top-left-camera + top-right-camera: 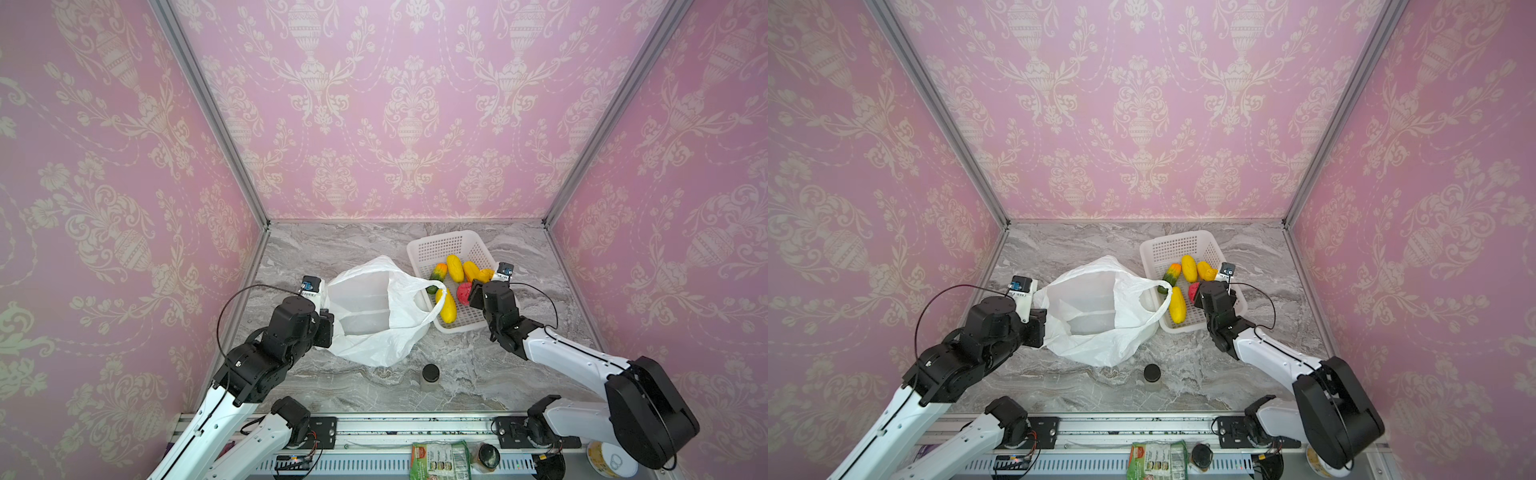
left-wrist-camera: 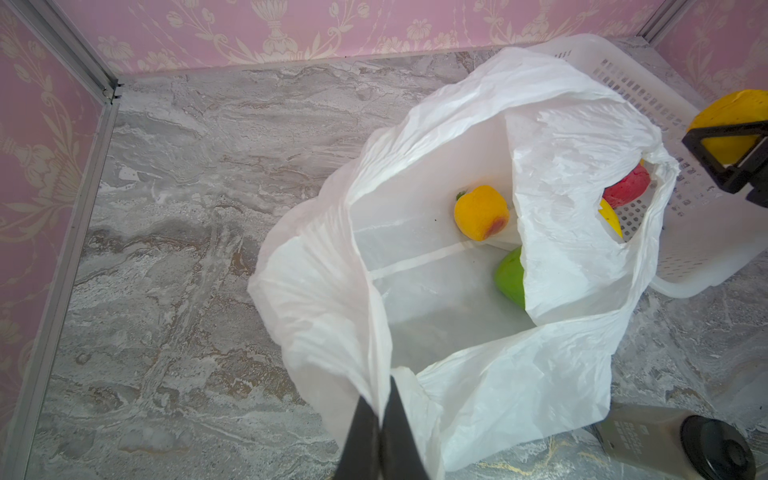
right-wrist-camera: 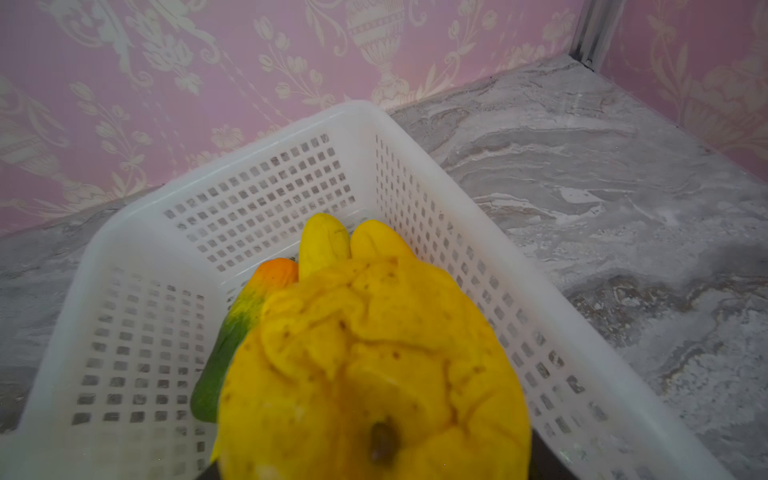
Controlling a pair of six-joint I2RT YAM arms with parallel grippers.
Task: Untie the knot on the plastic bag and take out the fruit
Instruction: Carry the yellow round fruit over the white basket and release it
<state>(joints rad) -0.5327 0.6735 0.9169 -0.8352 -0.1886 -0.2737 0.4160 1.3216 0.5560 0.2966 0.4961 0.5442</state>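
- The marble counter [image 1: 332, 249] carries everything; the work is in the take-out stage, judging by how things lie.
- The plastic bag [image 1: 374, 299] sits mid-counter with its mouth wide open and touches the white basket [image 1: 440, 239]. No knot shows, so untying looks done.
- The basket already holds several pieces of fruit.
- The left fingers [image 2: 365, 436] are pinched shut on the plastic bag's near rim, holding the mouth open.
- The right fingers [image 2: 748, 172] grip a lumpy yellow fruit [image 3: 374, 365] above the basket.
- Next move, as I judge it: lower and release this piece among the others, then reach back into the bag past its loose handle loop.
- Inside the bag lie an orange-yellow fruit [image 2: 481, 212] and a green fruit [image 2: 511, 276], the latter half hidden under a fold.
- A dark-lidded jar [image 1: 430, 376] stands near the bag, clear of the reach.
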